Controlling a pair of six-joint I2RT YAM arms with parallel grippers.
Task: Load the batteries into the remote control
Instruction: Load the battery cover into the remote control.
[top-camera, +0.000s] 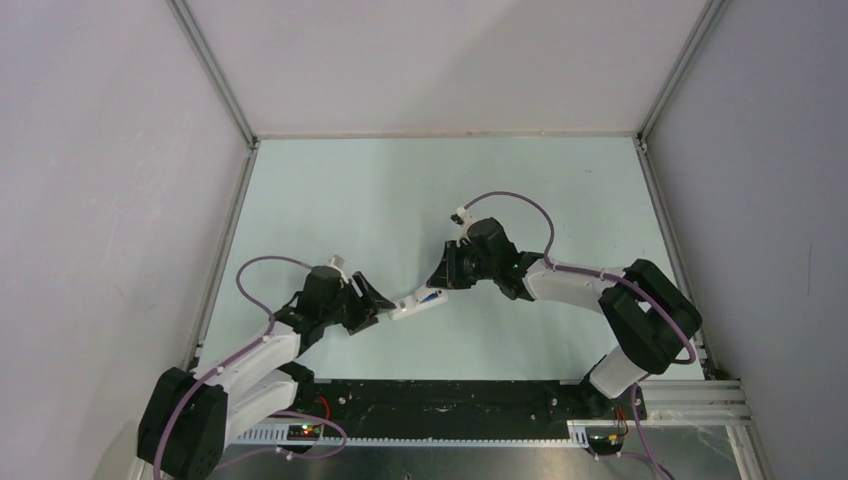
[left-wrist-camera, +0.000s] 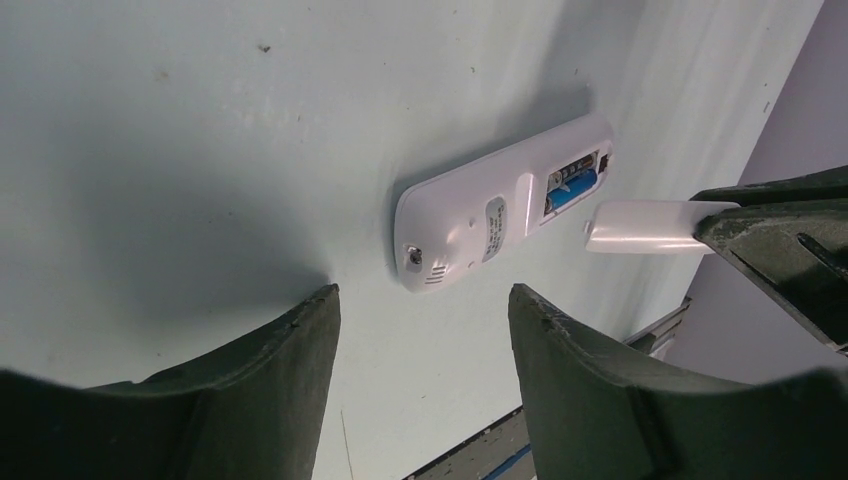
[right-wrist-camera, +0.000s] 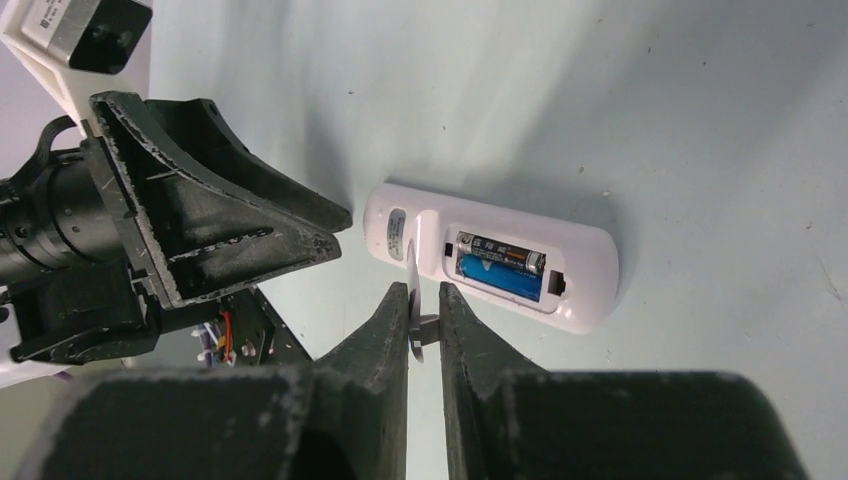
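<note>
Remote control (top-camera: 415, 303), a small white rectangular plastic unit, is what both arms crowd round. It lies centre-front on the pale green flat table (top-camera: 350, 190), back side up so the battery bay faces the cams.

Left gripper (left-wrist-camera: 425, 295), black w/ two wedge-shaped fingers, hovers just off the remote's rounded end. Its jaws are well apart w/ nothing btw them. It's prob. lined up to straddle that end & steady the body, since a light shell would slide when pushed.

Right gripper (right-wrist-camera: 423, 295) reaches in from the opposite side, jaws nearly together, pinching a thin white flat plastic battery cover (left-wrist-camera: 640, 225) by one end. The cover is held clear of the remote, near the bay but not yet on it, its free end toward the opening.

The bay itself is open, w/ both batteries seated side by side: a bright blue slim cylinder (right-wrist-camera: 500, 278) & a dark grey-brown one (right-wrist-camera: 500, 252) right against it.

Judging by that, loading proper looks done. What's left is seating the cover, which needs it square to the bay edge.
</note>
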